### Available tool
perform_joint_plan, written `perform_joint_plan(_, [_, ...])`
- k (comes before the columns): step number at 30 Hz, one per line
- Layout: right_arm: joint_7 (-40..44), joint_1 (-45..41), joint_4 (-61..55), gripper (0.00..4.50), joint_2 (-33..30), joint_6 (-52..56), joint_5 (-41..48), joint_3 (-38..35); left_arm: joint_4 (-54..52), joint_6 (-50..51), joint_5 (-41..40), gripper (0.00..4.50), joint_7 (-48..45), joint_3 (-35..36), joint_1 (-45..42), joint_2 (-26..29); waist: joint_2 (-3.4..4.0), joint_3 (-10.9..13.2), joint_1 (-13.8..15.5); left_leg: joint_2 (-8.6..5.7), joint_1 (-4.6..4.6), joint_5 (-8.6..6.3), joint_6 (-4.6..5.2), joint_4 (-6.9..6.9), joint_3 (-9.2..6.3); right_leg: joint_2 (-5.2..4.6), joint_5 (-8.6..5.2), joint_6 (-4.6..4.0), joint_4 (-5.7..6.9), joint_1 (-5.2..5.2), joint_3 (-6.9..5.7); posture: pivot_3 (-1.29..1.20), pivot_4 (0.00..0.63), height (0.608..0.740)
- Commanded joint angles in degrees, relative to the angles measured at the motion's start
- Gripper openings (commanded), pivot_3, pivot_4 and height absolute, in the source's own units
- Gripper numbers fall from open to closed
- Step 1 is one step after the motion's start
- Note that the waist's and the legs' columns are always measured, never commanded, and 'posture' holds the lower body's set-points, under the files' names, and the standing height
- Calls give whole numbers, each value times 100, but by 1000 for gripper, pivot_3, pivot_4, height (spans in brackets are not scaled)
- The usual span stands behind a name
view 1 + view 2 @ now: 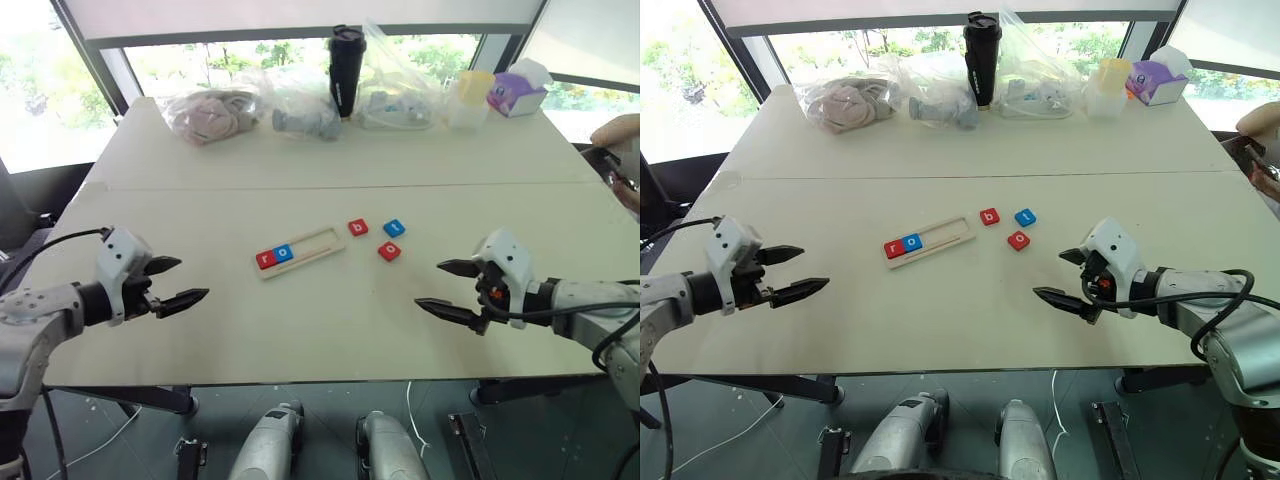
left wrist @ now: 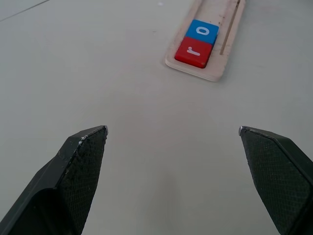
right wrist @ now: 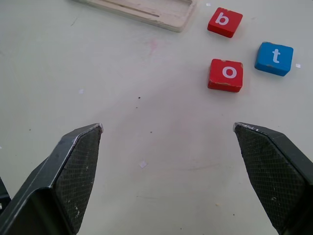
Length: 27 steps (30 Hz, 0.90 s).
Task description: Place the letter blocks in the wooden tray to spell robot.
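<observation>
Plainly plenty of bare table [image 1: 330, 320] between the two arms, from the near edge up to the wooden tray [image 1: 300, 250] at mid-table. Lying slantwise, that tray, with a red r block [image 1: 265, 259] and a blue o block [image 1: 284, 252] side by side, touching, at its left end; rest of the slot bare wood. Just off the tray's right end, three loose blocks, each apart from the others: red b block [image 1: 358, 227] nearest the tray, blue t block [image 1: 394, 228] beyond it, red o block [image 1: 389, 251] nearer the front edge. Far edge crowded: plastic bags [image 1: 215, 112], a black tumbler [image 1: 346, 70], a yellow cup [image 1: 471, 95], a purple tissue box [image 1: 518, 92]. Left gripper [image 1: 182, 283] held above the table well left of the tray, fingers spread wide, gripping nothing, touching nothing. Right gripper [image 1: 440, 287] likewise spread wide and empty, above bare table near the red o block but clear of it.
</observation>
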Motion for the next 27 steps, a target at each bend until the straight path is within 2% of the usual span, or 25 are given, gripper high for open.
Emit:
perform_joint_plan(1, [10, -93, -24, 4446, -32, -145, -66, 8, 27, -247, 82, 4500, 88, 141, -141, -9, 0, 0, 0, 0, 0, 0, 0, 0, 0, 0, 0, 0, 0, 0, 0, 0, 150, 740])
perform_joint_plan(9, [-14, -209, 81, 4446, -4, -219, -125, 102, 50, -182, 116, 4500, 66, 62, -145, 42, 0, 0, 1, 0, 1, 0, 0, 0, 1, 1, 1, 0, 0, 0, 0, 0, 150, 740])
perform_joint_plan(15, [-63, -234, 161, 4446, -30, -235, -227, 136, 232, -336, 558, 4500, 385, -61, -306, 35, 0, 0, 4, 0, 2, 0, 1, 1, 1, 2, 2, 0, 0, 1, 0, 0, 150, 740])
perform_joint_plan(19, [-60, -184, 241, 4446, -387, 103, -360, 154, 119, -438, 684, 4500, 135, -74, -193, 324, 0, 0, 2, 0, 0, 0, 0, 2, 1, 3, 4, -1, 0, 0, 0, 0, 150, 740])
perform_joint_plan(22, [9, -602, 392, 4446, -550, 182, -314, 141, 188, -462, 772, 4500, -130, -331, -455, 600, 1, 0, -1, 0, 2, 0, 0, 2, 3, 3, 4, -2, 0, -1, 0, 0, 150, 740])
perform_joint_plan(27, [-124, -1023, -91, 4446, -403, 515, -120, 418, 168, -374, 801, 4500, -525, -1112, -1198, 541, 0, -1, -1, 8, 7, 0, 0, 2, 3, 6, 11, -12, 0, 5, -2, 0, 150, 740])
